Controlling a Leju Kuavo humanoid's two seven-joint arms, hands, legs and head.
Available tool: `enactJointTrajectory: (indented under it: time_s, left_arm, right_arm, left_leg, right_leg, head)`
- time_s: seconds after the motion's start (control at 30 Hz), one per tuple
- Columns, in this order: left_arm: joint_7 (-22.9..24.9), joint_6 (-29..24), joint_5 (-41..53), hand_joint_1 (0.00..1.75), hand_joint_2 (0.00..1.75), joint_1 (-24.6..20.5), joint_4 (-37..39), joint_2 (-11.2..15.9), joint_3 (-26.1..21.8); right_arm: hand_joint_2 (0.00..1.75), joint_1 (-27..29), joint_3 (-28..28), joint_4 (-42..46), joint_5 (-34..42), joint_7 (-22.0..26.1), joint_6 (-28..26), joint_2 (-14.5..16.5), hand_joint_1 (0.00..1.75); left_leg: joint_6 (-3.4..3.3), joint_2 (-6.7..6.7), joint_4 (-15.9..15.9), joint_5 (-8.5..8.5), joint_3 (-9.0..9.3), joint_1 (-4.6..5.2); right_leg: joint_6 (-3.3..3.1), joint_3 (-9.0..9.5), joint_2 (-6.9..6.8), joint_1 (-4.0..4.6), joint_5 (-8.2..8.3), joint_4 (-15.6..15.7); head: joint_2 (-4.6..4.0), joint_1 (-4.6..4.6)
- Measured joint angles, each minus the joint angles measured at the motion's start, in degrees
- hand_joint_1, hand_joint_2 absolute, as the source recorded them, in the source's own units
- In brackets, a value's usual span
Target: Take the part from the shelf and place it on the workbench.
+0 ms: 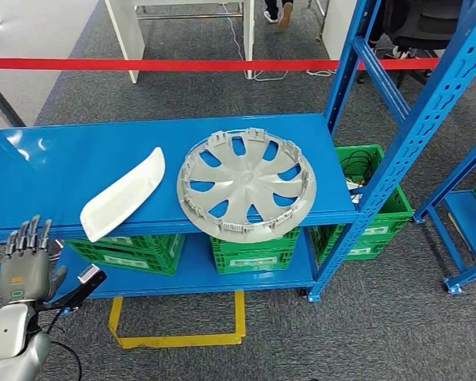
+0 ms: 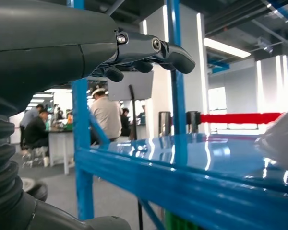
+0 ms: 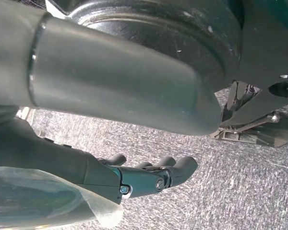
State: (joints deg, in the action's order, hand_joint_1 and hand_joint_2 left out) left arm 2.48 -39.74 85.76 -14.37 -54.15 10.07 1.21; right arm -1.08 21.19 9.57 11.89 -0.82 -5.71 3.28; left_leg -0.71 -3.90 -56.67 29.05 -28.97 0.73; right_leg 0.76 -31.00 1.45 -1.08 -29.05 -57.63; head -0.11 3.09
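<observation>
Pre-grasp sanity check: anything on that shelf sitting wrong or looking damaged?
Two things: the silver wheel cover overhangs the front edge of the blue shelf, its near rim past the lip. The white curved part lies diagonally, its near end slightly past the front edge. No visible damage. The left robot hand is in front of the shelf, holding nothing.
</observation>
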Motion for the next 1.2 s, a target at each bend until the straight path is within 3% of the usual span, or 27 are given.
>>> enactJointTrajectory:
  time_s: [0.4, 0.9, 1.2]
  left_arm:
    - [0.77, -0.08, 3.51, 0.00, 1.75, -2.20, 0.76, 0.84, 4.26]
    - [5.13, -0.13, 4.25, 0.00, 1.75, -2.62, -4.46, 2.52, 25.33]
    - [5.32, -0.13, 4.23, 0.00, 1.75, -2.54, -5.04, 2.52, 29.36]
  right_arm:
    - [0.00, -0.21, 1.20, 0.00, -0.76, -0.01, 0.01, -0.06, 0.00]
    - [0.00, -0.52, 2.39, 0.00, -1.48, -0.19, 0.05, -0.22, 0.00]
    - [0.00, -0.51, 2.42, 0.00, -1.51, -0.19, 0.05, -0.24, 0.00]
  left_leg:
    - [0.00, 0.02, 0.00, 0.00, -0.01, 0.00]
    - [0.00, 0.02, -0.03, 0.00, -0.02, 0.01]
    - [0.00, 0.03, -0.02, 0.00, -0.01, 0.00]
  right_leg:
    - [0.00, -0.02, 0.03, 0.00, 0.00, 0.00]
    - [0.03, -0.01, 0.03, -0.01, 0.02, 0.00]
    - [0.03, -0.01, 0.03, 0.00, 0.02, 0.00]
  head:
    - [0.00, 0.01]
    - [0.00, 0.01]
    - [0.00, 0.01]
